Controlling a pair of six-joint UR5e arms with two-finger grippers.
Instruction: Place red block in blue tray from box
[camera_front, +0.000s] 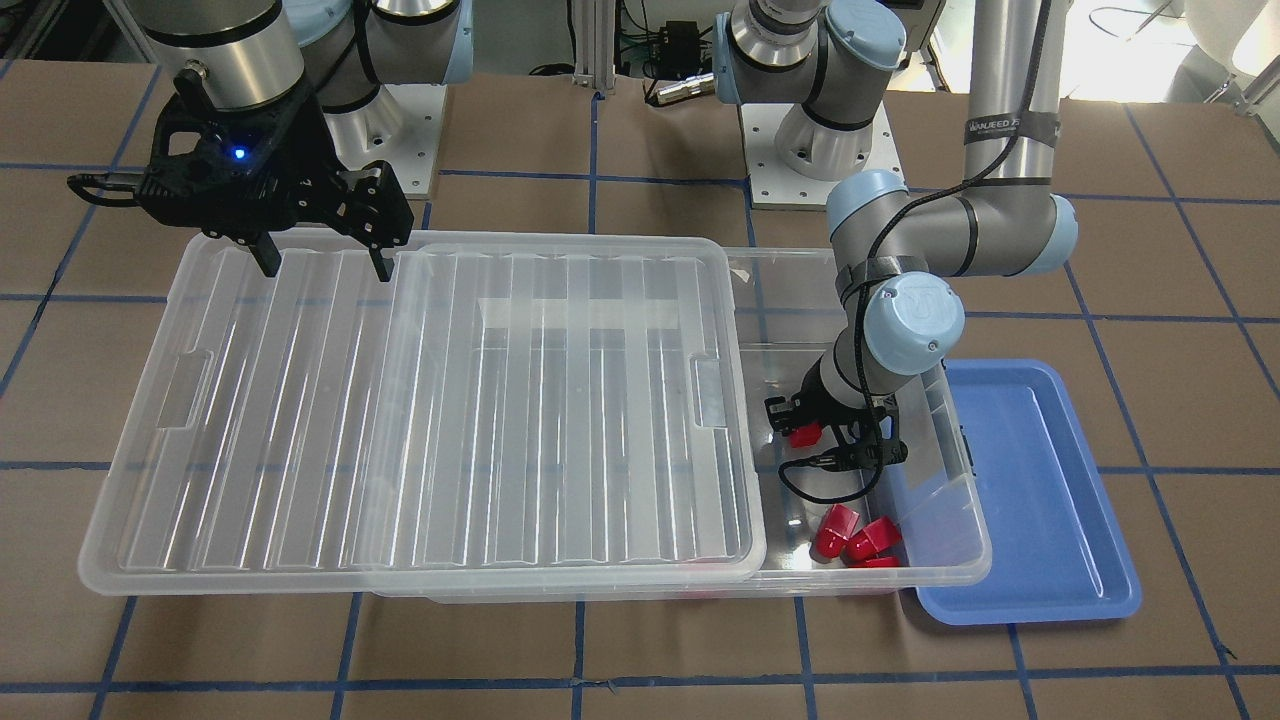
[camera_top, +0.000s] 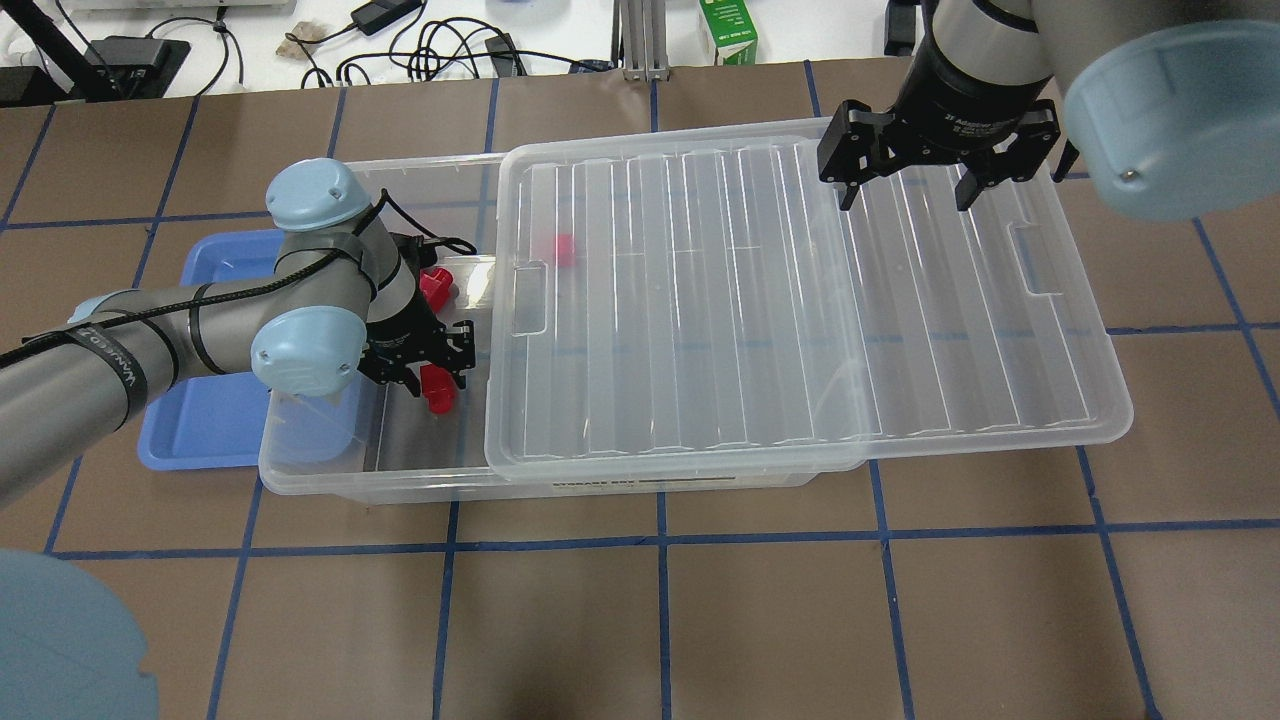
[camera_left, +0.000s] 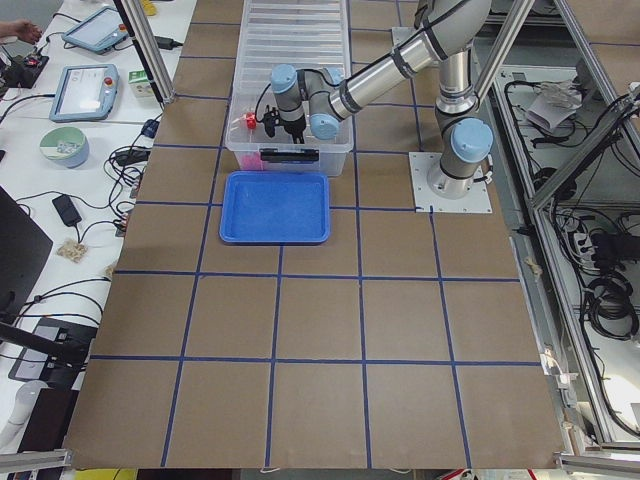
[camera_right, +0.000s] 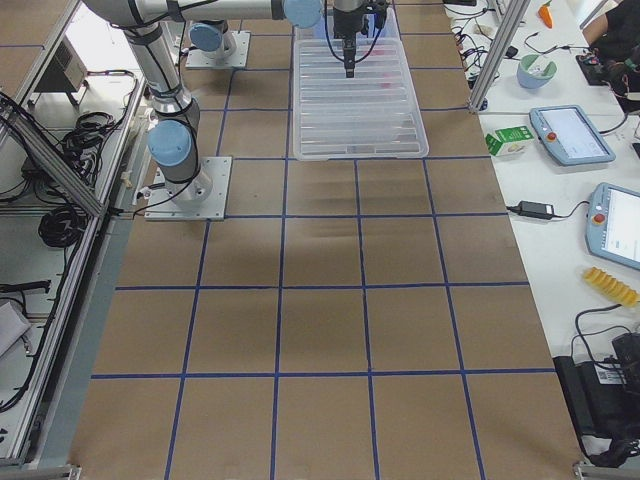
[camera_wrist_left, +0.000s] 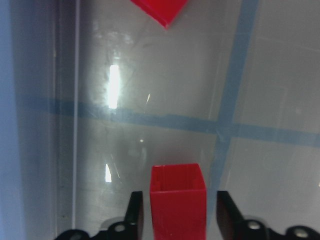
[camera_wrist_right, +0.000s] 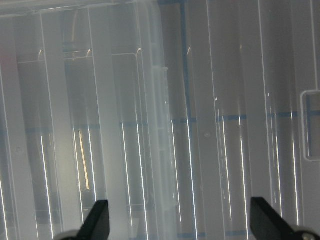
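The clear box (camera_top: 370, 470) lies across the table, and its ribbed lid (camera_top: 780, 300) is slid toward my right side, so the left end is uncovered. My left gripper (camera_top: 437, 385) reaches down into that open end. Its fingers (camera_wrist_left: 136, 210) stand open on either side of one red block (camera_wrist_left: 177, 200), with a small gap on each side. The block also shows in the front view (camera_front: 803, 435). The blue tray (camera_top: 215, 420) sits beside the box's left end, partly under my left arm. My right gripper (camera_top: 905, 195) hangs open and empty above the lid's far edge.
Three more red blocks (camera_front: 855, 540) lie bunched at the box's far wall; one of them shows in the left wrist view (camera_wrist_left: 160, 10). Another red block (camera_top: 563, 250) shows through the lid. The lid's right end overhangs the box. An operator desk with tablets stands along the table's far side.
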